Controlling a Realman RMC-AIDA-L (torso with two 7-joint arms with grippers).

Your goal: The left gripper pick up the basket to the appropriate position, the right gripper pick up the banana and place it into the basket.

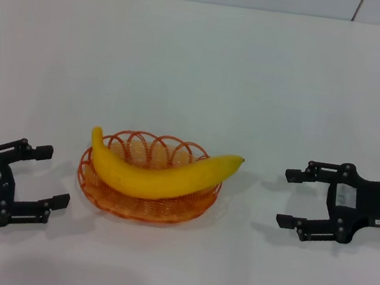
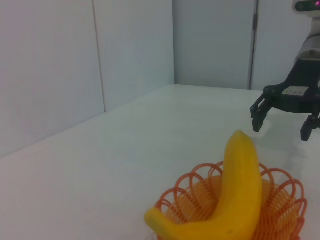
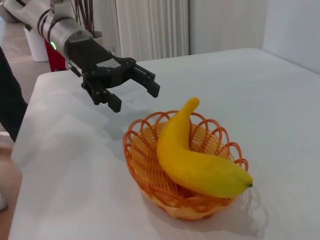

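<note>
Task looks finished: banana (image 1: 164,174) lying across orange wire basket (image 1: 140,205) on tabletop (image 1: 201,66); left gripper (image 1: 38,176) and right gripper (image 1: 294,198) flanking (both spread, empty); only retreat remaining

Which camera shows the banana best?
The head view: the whole banana shows, lying across the basket. The right wrist view also shows it whole but foreshortened; the left wrist view cuts off its lower edge.
</note>
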